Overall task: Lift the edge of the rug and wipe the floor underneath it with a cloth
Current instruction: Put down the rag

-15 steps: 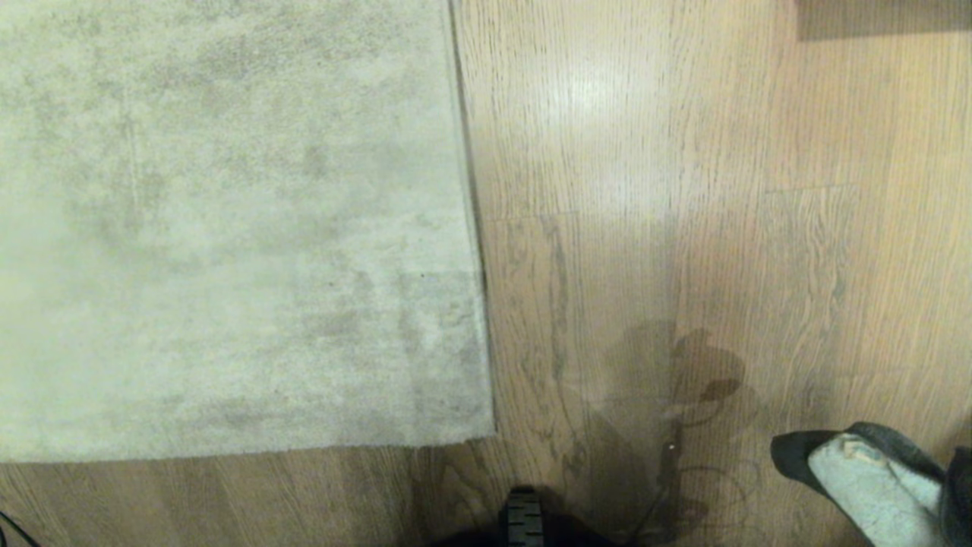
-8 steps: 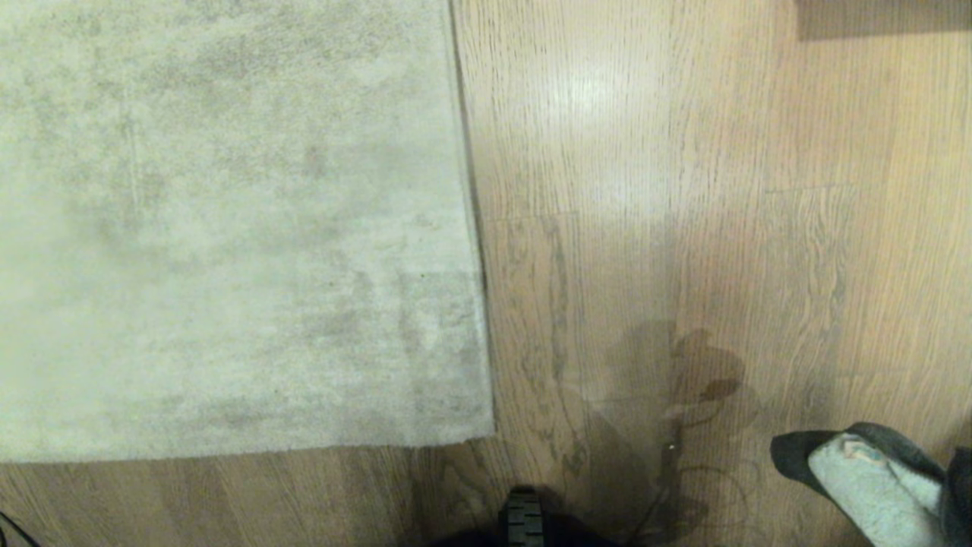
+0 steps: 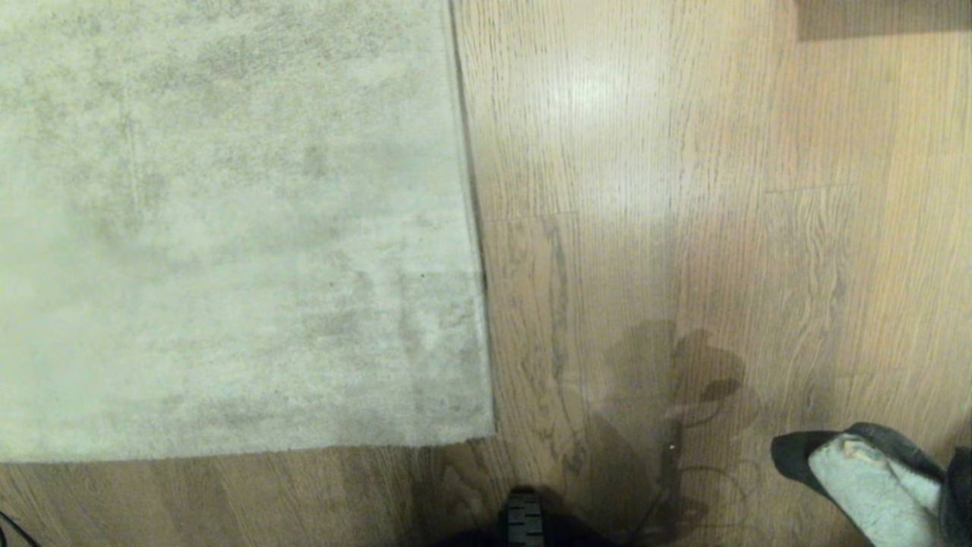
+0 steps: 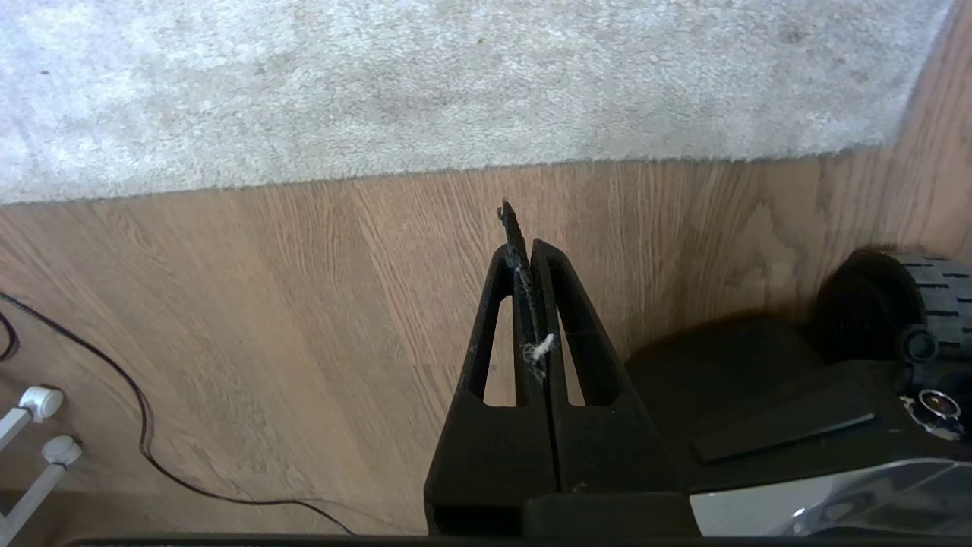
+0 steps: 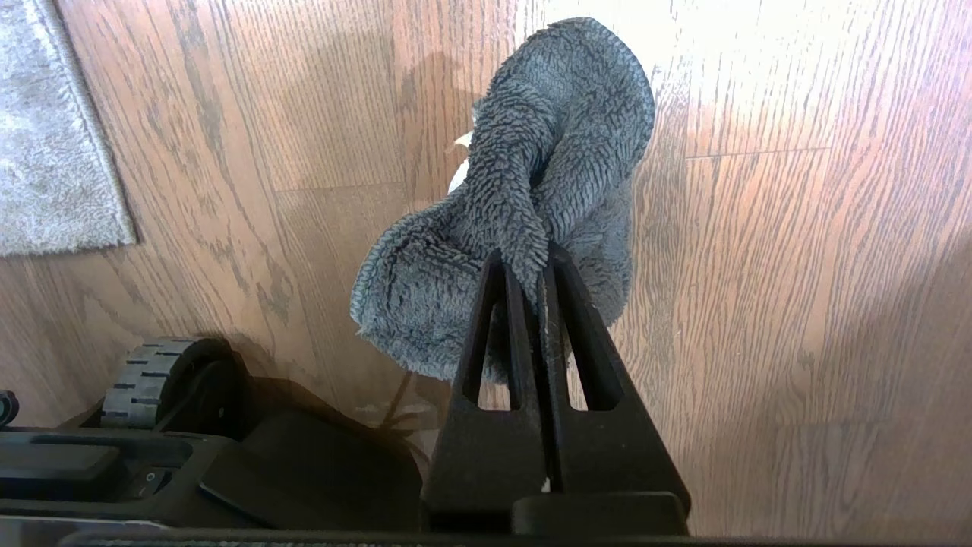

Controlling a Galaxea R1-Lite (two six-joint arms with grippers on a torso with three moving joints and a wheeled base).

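Rug (image 3: 228,228) lay flat on floor (image 3: 683,190), its corner just ahead of the base wheel (image 3: 524,516). Rug edge (image 3: 474,251) ran away from the wheel as a thin dark line, not lifted; the near edge (image 4: 456,163) ran crosswise, also flat. Wide bare planks lay to the right of the rug, with a narrower bare strip between the near edge and the base. A dark block (image 3: 881,19) sat at the far right.

Left gripper (image 4: 524,251) hung over that near strip, just short of the rug, jaws closed on nothing, white lint stuck between them. A thin black cable (image 4: 144,425) and two white castors (image 4: 38,403) sat on the floor beside it.

Right gripper (image 5: 528,266) was well right of the rug corner, jaws clamped on cloth (image 5: 531,190). Cloth was fluffy, dark grey, bunched and folded, hanging above the floor; the head view showed its whitish side (image 3: 866,479).
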